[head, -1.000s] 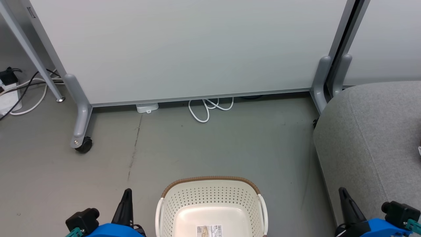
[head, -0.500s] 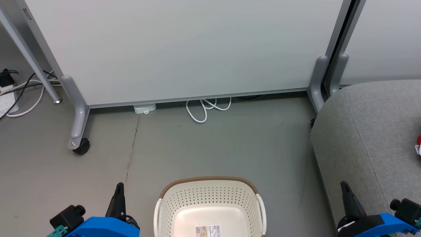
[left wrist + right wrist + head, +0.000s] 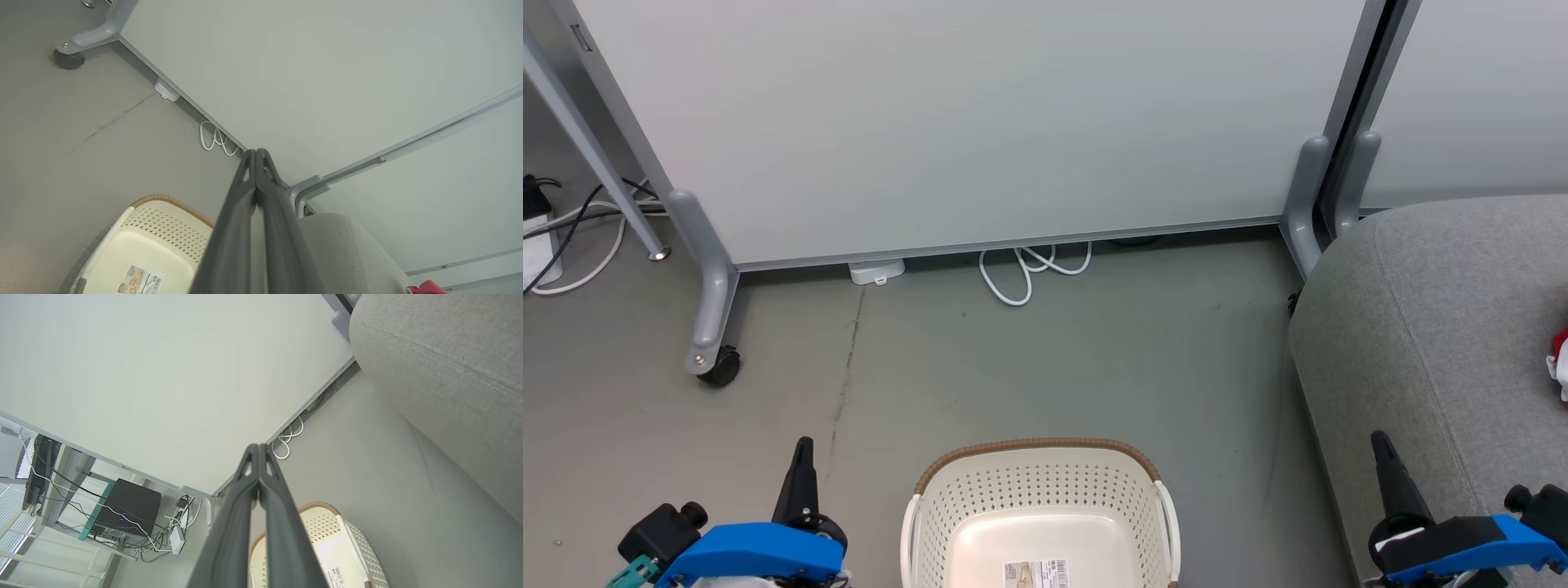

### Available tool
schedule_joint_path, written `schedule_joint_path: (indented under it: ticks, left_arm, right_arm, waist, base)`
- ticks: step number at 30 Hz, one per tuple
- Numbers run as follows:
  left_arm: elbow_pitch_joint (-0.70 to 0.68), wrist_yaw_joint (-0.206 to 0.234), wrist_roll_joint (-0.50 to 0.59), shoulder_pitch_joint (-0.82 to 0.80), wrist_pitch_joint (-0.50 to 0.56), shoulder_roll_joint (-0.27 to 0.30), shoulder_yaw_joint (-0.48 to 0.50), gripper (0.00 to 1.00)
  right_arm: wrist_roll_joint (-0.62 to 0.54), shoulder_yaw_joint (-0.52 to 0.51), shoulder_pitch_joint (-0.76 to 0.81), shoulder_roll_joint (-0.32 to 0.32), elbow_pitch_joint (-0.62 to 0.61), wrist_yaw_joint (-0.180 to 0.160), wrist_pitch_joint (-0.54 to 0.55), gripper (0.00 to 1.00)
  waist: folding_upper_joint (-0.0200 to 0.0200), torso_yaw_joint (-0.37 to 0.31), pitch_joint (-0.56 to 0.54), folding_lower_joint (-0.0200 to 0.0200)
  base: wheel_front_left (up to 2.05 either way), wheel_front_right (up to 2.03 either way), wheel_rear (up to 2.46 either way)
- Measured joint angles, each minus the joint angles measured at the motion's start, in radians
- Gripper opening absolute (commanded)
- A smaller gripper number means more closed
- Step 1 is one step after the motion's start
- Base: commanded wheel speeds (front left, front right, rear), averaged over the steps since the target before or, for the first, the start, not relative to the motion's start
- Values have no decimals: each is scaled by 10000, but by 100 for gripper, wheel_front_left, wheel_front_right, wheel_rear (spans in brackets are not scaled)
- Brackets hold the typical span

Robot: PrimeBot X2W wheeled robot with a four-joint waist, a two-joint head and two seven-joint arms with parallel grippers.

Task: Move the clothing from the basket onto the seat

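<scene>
- Left gripper [image 3: 802, 454] at 7 o'clock: two long dark fingers pressed together, holding nothing.
- Right gripper [image 3: 1382, 447] at 5 o'clock: closed the same way, also holding nothing.
- Cream-white perforated plastic basket [image 3: 1037, 447] with a brown woven-look rim sits between them at 6 o'clock.
- Bright red-and-white fabric clothing [image 3: 1558, 359] lies on the large grey upholstered seat [image 3: 1421, 327] at 3 o'clock.

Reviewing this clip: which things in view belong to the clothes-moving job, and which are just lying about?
Job in hand:
basket, the part of its bottom that shows is bare
grey seat
red clothing, lying on the seat at the head view's right edge

Lying about:
white cable loop
white adapter
partition panel
caster wheel
</scene>
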Motion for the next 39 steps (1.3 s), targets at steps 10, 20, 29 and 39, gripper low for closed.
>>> schedule_joint_path:
  ticks: [10, 20, 29, 39]
  left_arm:
    - [-236, 2, -1068, -48, 314, -13, 253, 0]
    - [-428, 2, -2019, -100, 600, -21, 500, 0]
    - [-604, 2, -2832, -177, 803, -29, 646, 0]
    - [-777, 2, -3643, -249, 1053, -36, 855, 0]
  right_arm:
    - [1216, -8, -114, -10, -77, 0, 196, 0]
    - [2336, -15, -253, -19, -138, 0, 336, 0]
    - [3243, -25, -310, -27, -178, 0, 485, 0]
    - [4184, -31, -431, -35, -228, -2, 616, 0]
  waist:
    - [0, -71, -5, 0]
    - [0, -141, -10, 0]
    - [0, -205, -14, 0]
    - [0, -277, -19, 0]
  base:
    - [0, 0, 0]
    - [0, 0, 0]
    - [0, 0, 0]
    - [0, 0, 0]
